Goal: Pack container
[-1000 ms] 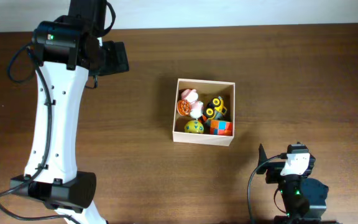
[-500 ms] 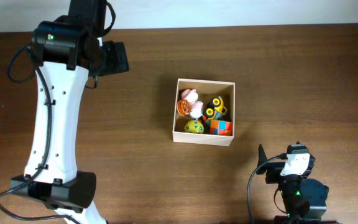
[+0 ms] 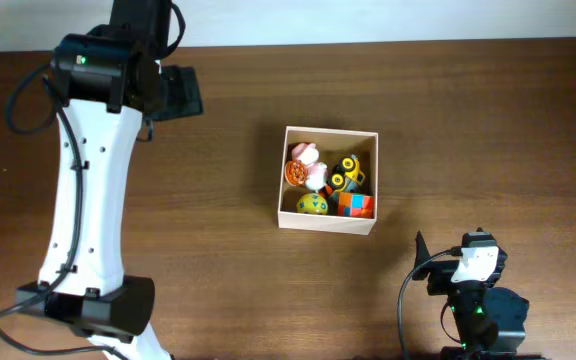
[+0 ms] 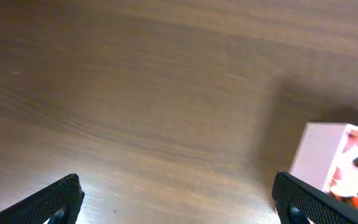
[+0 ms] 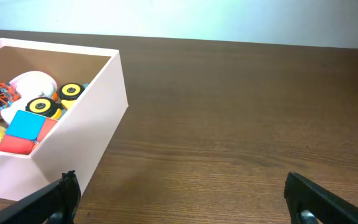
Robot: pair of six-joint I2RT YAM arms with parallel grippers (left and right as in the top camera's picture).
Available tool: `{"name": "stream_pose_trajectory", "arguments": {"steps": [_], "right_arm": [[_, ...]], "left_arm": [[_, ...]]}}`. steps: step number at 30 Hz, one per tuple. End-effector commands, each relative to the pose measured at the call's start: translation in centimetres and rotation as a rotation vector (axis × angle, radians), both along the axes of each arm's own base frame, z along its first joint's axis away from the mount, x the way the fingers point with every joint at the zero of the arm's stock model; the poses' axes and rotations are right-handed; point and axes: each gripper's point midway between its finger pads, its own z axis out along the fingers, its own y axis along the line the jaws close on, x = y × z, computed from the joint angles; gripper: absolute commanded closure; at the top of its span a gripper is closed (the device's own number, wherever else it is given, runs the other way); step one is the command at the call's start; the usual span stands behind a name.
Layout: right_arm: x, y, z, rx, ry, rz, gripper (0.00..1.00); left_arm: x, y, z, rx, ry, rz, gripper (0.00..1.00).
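The container [image 3: 282, 175] is a square white-walled box with a tan inside, at the middle of the table. Several toys lie in it: a pink and white toy [image 3: 308, 156], an orange wheel [image 3: 294, 174], a yellow and black vehicle [image 3: 347, 173], a yellow-green ball [image 3: 313, 205] and a red and blue cube [image 3: 354, 204]. My left gripper [image 4: 179, 205] is open and empty over bare table, well left of the container's corner [image 4: 319, 155]. My right gripper [image 5: 185, 202] is open and empty, held above the table, with the container's wall [image 5: 79, 140] at its left.
The tall white left arm [image 3: 93, 180] runs along the table's left side, its black wrist [image 3: 173, 92] at the back left. The right arm [image 3: 473, 270] sits folded at the front right. The table top [image 3: 468, 120] is dark brown wood.
The left wrist has shifted slightly to the left. The container, the toys and the right arm have not moved.
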Motion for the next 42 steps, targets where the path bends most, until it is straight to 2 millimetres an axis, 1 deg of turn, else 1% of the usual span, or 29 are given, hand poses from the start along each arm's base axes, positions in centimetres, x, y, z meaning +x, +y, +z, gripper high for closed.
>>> {"name": "stream_pose_trajectory", "arguments": {"steps": [1,3,5,7,9,12,14,18,21,24,27,30,35,39,42], "right_arm": [[0.0,0.1,-0.1,-0.003,-0.005,0.008,0.01],[0.0,0.1,-0.1,-0.003,-0.005,0.008,0.01],[0.0,0.1,-0.1,-0.003,-0.005,0.009,0.01],[0.0,0.1,-0.1,-0.003,-0.005,0.008,0.01],[0.0,0.1,-0.1,-0.003,-0.005,0.008,0.01],[0.0,0.1,-0.1,-0.003,-0.005,0.008,0.01],[0.0,0.1,-0.1,-0.003,-0.005,0.008,0.01],[0.0,0.1,-0.1,-0.003,-0.005,0.008,0.01],[0.0,0.1,-0.1,-0.003,-0.005,0.008,0.01],[0.0,0.1,-0.1,-0.003,-0.005,0.008,0.01],[0.0,0.1,-0.1,-0.003,-0.005,0.008,0.01],[0.0,0.1,-0.1,-0.003,-0.005,0.008,0.01],[0.0,0.1,-0.1,-0.003,-0.005,0.009,0.01],[0.0,0.1,-0.1,-0.003,-0.005,0.008,0.01],[0.0,0.1,-0.1,-0.003,-0.005,0.008,0.01]], "left_arm": [[-1.7,2.3,3.7,0.086,-0.127,0.028,0.01],[-1.4,2.0,4.7,0.105,-0.202,-0.048,0.01],[-0.9,0.9,5.4,0.119,-0.295,-0.188,0.01],[-1.5,0.3,5.4,0.141,-0.363,-0.305,0.01],[-3.0,0.7,4.7,0.141,-0.409,-0.338,0.01],[-6.3,2.5,2.7,0.119,-0.444,-0.306,0.01],[-8.7,3.7,1.0,0.112,-0.445,-0.277,0.01],[-12.9,5.4,-2.3,0.128,-0.444,-0.222,0.01],[-15.4,5.5,-4.8,0.132,-0.453,-0.211,0.01],[-17.1,5.3,-7.5,0.13,-0.481,-0.215,0.01],[-17.6,5.0,-9.7,0.126,-0.551,-0.227,0.01],[-17.8,4.7,-11.3,0.129,-0.627,-0.233,0.01],[-18.2,4.8,-14.0,0.136,-0.666,-0.231,0.01],[-18.4,4.7,-15.7,0.137,-0.678,-0.23,0.01],[-18.1,4.7,-16.6,0.142,-0.702,-0.23,0.01]]}}
